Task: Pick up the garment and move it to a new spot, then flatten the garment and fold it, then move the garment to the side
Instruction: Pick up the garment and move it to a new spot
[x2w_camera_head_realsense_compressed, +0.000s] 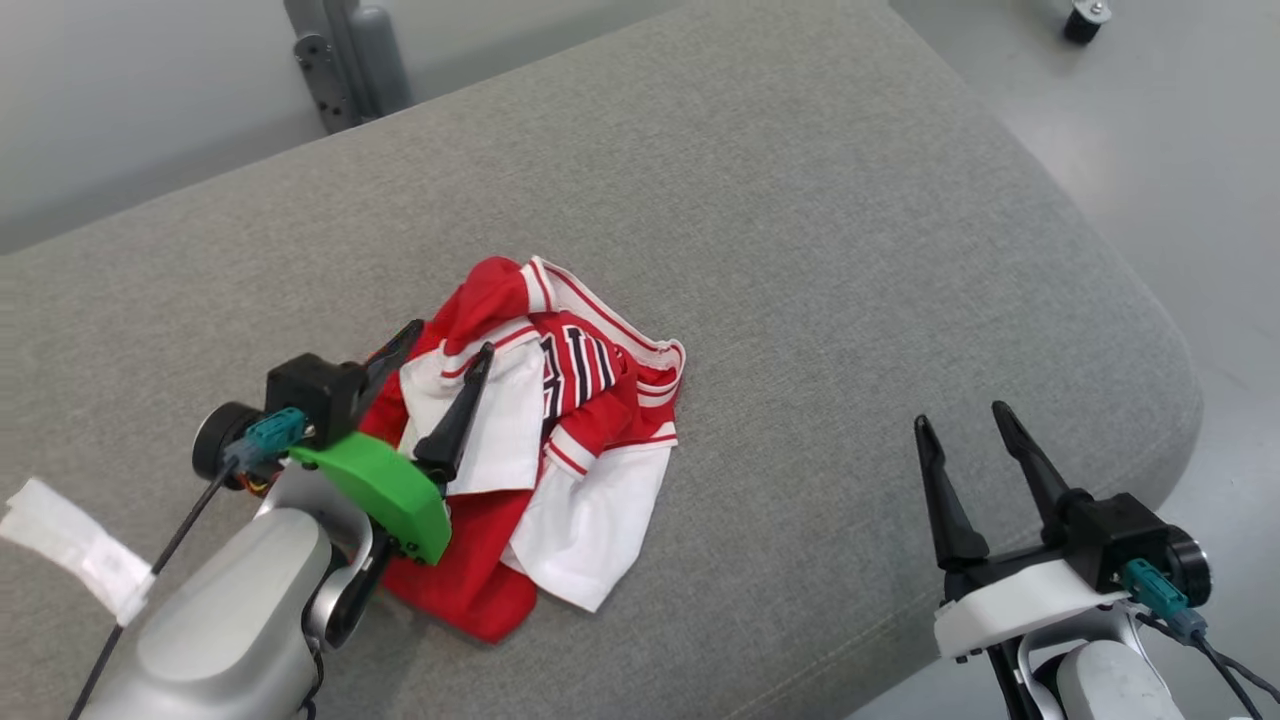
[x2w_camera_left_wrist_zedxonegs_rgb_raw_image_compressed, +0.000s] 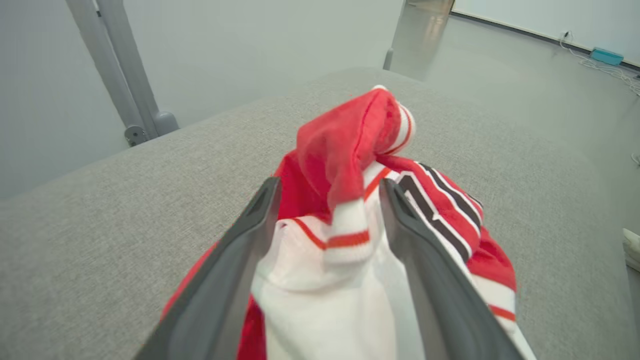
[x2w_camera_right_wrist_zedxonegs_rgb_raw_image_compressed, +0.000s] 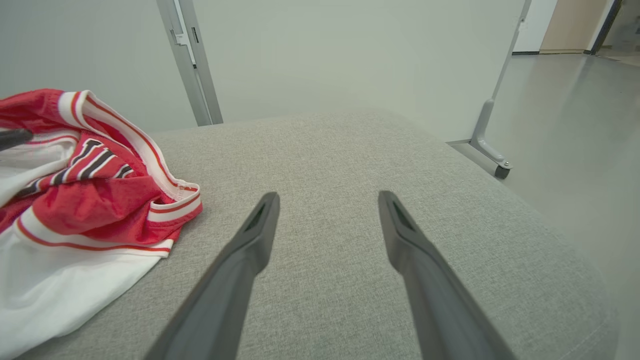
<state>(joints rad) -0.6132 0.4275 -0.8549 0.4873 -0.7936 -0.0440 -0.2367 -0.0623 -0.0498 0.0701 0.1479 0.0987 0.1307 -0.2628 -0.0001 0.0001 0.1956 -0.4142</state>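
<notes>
The garment (x2w_camera_head_realsense_compressed: 570, 430), a red and white piece with black stripes, is seen crumpled in a heap near the middle of the grey fabric-covered tabletop (x2w_camera_head_realsense_compressed: 800, 200), with a white part spread toward the near edge and a red fold raised at its far side. The left pincer (x2w_camera_head_realsense_compressed: 447, 345) is laid over the heap's left part, its forearm reaching in from the near left corner and its fingers angled up and to the right. In the left wrist view the left pincer (x2w_camera_left_wrist_zedxonegs_rgb_raw_image_compressed: 330, 182) is shown spread wide, with white cloth and the raised red fold (x2w_camera_left_wrist_zedxonegs_rgb_raw_image_compressed: 345, 145) lying between the two fingers but not clamped. The right pincer (x2w_camera_head_realsense_compressed: 960, 418) is held low over bare fabric at the near right, well apart from the garment, fingers pointed away and spread wide with nothing between them. A grey metal post (x2w_camera_head_realsense_compressed: 345, 60) is seen beyond the far edge.
</notes>
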